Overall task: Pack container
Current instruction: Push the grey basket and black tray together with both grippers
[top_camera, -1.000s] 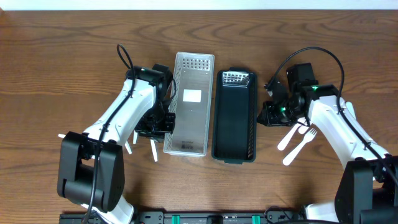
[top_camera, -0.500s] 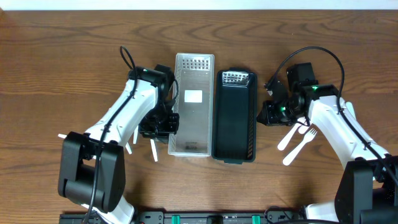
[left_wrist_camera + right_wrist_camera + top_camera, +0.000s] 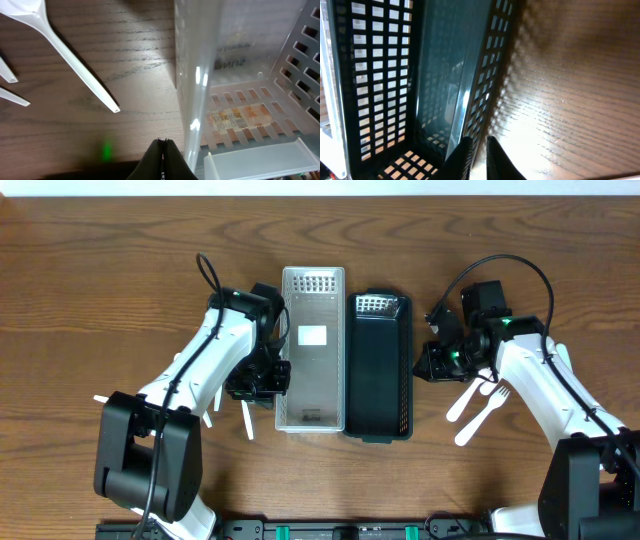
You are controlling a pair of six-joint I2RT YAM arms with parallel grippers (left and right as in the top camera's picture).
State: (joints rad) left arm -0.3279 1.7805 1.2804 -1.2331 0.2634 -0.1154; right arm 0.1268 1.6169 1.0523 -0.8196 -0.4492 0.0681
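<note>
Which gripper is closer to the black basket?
Right. The right gripper is at the black basket's right wall; the left gripper is across the clear basket, by its left wall.

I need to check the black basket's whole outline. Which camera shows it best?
The overhead view: the black basket shows end to end, right beside the clear basket. The right wrist view shows only parts of its latticed walls and floor, close up. The left wrist view does not show it.

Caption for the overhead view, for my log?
Left end effector at the clear basket, right end effector at the black basket, baskets side by side, white cutlery outside them.
</note>
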